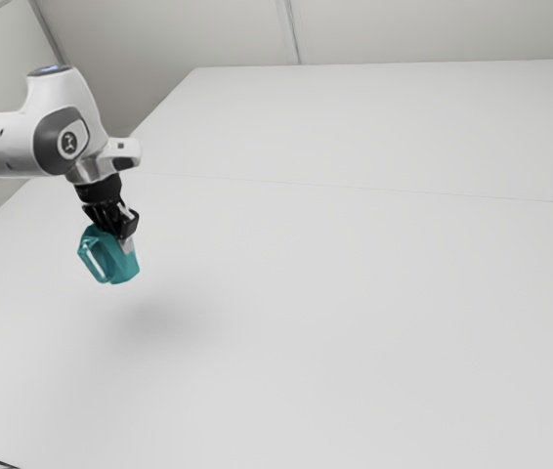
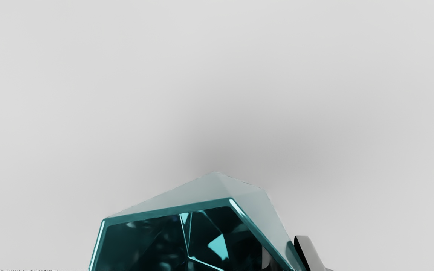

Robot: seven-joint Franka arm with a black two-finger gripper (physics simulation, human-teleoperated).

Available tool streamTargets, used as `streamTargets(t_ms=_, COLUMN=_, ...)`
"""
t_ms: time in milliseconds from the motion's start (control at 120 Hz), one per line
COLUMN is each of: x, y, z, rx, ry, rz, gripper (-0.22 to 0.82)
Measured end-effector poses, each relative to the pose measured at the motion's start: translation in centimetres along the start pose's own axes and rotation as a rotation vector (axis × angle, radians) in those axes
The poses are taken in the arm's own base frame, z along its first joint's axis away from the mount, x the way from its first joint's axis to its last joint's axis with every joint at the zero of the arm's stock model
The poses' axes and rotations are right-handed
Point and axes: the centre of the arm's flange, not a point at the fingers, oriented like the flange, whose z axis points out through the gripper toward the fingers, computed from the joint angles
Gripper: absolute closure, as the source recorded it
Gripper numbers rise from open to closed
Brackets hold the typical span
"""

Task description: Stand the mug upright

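Gripped by its wall in the closed hand [image 1: 124, 240]: one teal mug [image 1: 118, 264], tilted — held above the white counter [image 1: 355, 322], towards nine o'clock in the exterior view. Handle [image 1: 88, 264] at nine o'clock; shadow [image 1: 164, 318] on counter, at five o'clock from mug.

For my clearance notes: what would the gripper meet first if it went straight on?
Probably the table below it, with the teal mug held by the gripper likely touching down first; the gap's depth is unclear.
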Motion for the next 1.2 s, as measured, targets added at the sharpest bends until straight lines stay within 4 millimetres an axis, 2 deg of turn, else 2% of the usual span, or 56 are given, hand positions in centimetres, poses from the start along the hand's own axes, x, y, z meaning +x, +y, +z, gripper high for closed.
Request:
streamTargets(t_ms=83, x=0.3, y=1.0, z=0.7, rx=0.024, ry=-0.007, rz=-0.010, gripper=0.78)
streamTargets(t_ms=317, x=1.3, y=5.7, z=2.4, rx=0.081, ry=-0.015, rz=-0.008, gripper=0.78)
streamTargets(t_ms=492, x=0.9, y=6.7, z=4.2, rx=0.098, ry=-0.019, rz=-0.060, gripper=0.78)
streamTargets(t_ms=808, x=1.2, y=10.2, z=7.0, rx=0.121, ry=0.012, rz=-0.102, gripper=0.78)
streamTargets(t_ms=1200, x=2.1, y=11.5, z=9.6, rx=0.133, ry=0.073, rz=-0.168, gripper=0.78)
